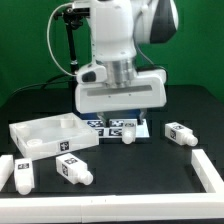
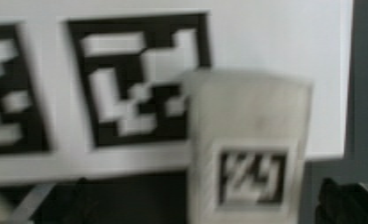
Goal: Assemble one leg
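A leg (image 1: 127, 135) lies on the marker board (image 1: 100, 124), straight under my gripper (image 1: 126, 124). In the wrist view this leg (image 2: 248, 140) is a white square-section post with a black-and-white tag on its face. It sits between my two dark fingertips (image 2: 28, 206), nearer one side, with a wide gap on the other. My gripper (image 2: 199, 206) is open and low over the leg, not closed on it. Three more legs lie on the table: one (image 1: 180, 133) at the exterior view's right, two (image 1: 72, 168) (image 1: 22, 172) at the front left.
The big white square tray-like piece (image 1: 48, 136) lies at the exterior view's left, close to the marker board. A low white wall (image 1: 207, 168) runs along the front and right of the black table. The marker board's tags (image 2: 142, 80) fill the wrist view behind the leg.
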`<action>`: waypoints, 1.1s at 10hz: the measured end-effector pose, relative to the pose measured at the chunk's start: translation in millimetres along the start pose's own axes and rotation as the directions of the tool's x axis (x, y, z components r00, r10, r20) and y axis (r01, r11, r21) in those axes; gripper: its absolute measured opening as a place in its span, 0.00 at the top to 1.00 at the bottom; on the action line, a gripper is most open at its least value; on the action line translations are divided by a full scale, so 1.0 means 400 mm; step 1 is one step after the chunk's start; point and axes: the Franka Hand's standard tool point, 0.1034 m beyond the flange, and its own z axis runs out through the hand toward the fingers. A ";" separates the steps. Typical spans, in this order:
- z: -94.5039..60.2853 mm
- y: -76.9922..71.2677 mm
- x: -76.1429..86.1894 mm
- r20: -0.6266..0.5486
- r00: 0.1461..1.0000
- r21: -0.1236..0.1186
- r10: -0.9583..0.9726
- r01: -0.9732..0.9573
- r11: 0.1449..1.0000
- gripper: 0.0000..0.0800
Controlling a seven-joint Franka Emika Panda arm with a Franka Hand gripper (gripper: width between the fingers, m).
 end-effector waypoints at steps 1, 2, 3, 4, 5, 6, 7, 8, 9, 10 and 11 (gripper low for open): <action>-0.051 0.037 0.021 0.023 1.000 0.019 -0.004 0.004 1.000 0.19; -0.121 0.081 0.059 0.038 0.999 0.011 -0.025 0.025 1.000 0.19; -0.142 0.106 0.088 -0.005 0.999 -0.003 -0.036 0.036 0.999 0.19; -0.131 0.100 0.079 0.007 0.999 0.000 -0.037 0.037 0.999 0.19; -0.132 0.099 0.080 0.006 0.999 0.000 -0.038 0.038 0.999 0.19; -0.132 0.099 0.080 0.006 0.999 0.000 -0.038 0.038 0.999 0.19; -0.131 0.099 0.080 0.006 0.999 0.000 -0.038 0.038 0.999 0.19; -0.131 0.104 0.079 0.007 0.999 0.000 -0.042 0.042 0.999 0.19; -0.129 0.160 0.085 0.007 0.992 -0.003 -0.128 0.128 0.992 0.19; -0.136 0.227 0.099 0.006 0.979 -0.015 -0.202 0.202 0.979 0.19; -0.147 0.296 0.125 -0.007 0.962 -0.028 -0.272 0.272 0.962 0.19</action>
